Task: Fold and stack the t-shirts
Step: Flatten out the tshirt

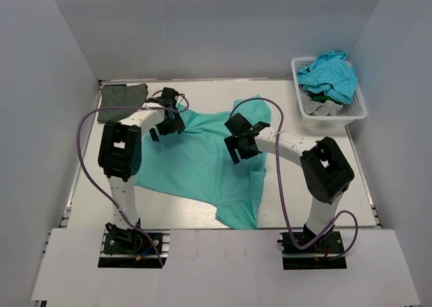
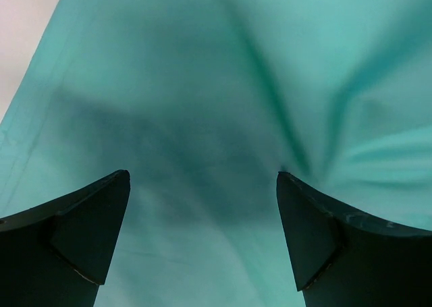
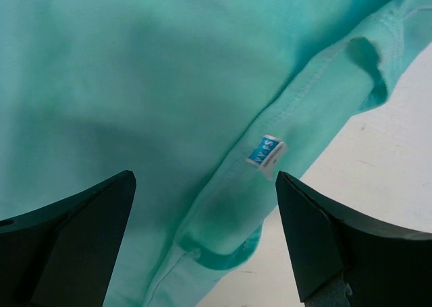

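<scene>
A plain teal-green t-shirt (image 1: 196,162) lies spread and partly rumpled across the middle of the table. My left gripper (image 1: 167,121) hovers open over its far left part; the left wrist view shows only the teal cloth (image 2: 202,84) between the spread fingertips. My right gripper (image 1: 241,144) hovers open over the shirt's right side, above the collar with a small blue and white label (image 3: 264,152). A folded dark grey-green t-shirt (image 1: 121,100) lies at the far left corner. Turquoise-blue (image 1: 329,74) and grey (image 1: 322,105) t-shirts sit heaped in the basket.
A white plastic lattice basket (image 1: 356,108) stands at the far right of the table. Grey walls enclose the table on three sides. Purple cables loop from both arms. Bare table shows beside the collar in the right wrist view (image 3: 378,185).
</scene>
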Controlling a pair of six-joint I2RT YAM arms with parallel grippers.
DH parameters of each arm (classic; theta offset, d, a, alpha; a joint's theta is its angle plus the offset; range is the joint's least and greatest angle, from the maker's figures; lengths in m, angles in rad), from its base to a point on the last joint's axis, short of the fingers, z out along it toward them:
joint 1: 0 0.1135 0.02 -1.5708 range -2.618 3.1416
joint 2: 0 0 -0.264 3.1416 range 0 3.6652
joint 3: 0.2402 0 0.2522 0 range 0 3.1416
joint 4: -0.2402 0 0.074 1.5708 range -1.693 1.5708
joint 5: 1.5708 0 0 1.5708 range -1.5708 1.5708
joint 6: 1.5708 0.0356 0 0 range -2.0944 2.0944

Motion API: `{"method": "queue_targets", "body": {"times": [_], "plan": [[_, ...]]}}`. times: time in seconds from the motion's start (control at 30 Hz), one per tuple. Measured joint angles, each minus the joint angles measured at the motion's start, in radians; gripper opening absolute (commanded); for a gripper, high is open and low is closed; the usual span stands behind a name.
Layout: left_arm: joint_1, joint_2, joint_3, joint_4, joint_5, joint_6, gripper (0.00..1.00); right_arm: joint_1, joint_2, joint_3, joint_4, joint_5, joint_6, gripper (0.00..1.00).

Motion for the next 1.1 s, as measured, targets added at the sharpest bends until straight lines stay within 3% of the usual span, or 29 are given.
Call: {"method": "queue_targets", "body": {"times": [0.33, 0.9, 1.1], "plan": [[0.082, -0.084, -0.195, 0.071, 0.040, -0.035, 1.00, -0.075, -0.003, -0.095, 0.017, 0.045, 0.029, 0.90], [0.159, -0.172, -0.319, 0.109, 0.065, -0.056, 1.00, -0.378, -0.382, -0.384, 0.029, 0.060, 0.102, 0.90], [0.160, -0.176, -0.318, 0.109, 0.088, -0.023, 1.00, -0.415, -0.480, -0.385, 0.061, -0.126, 0.079, 0.90]]}}
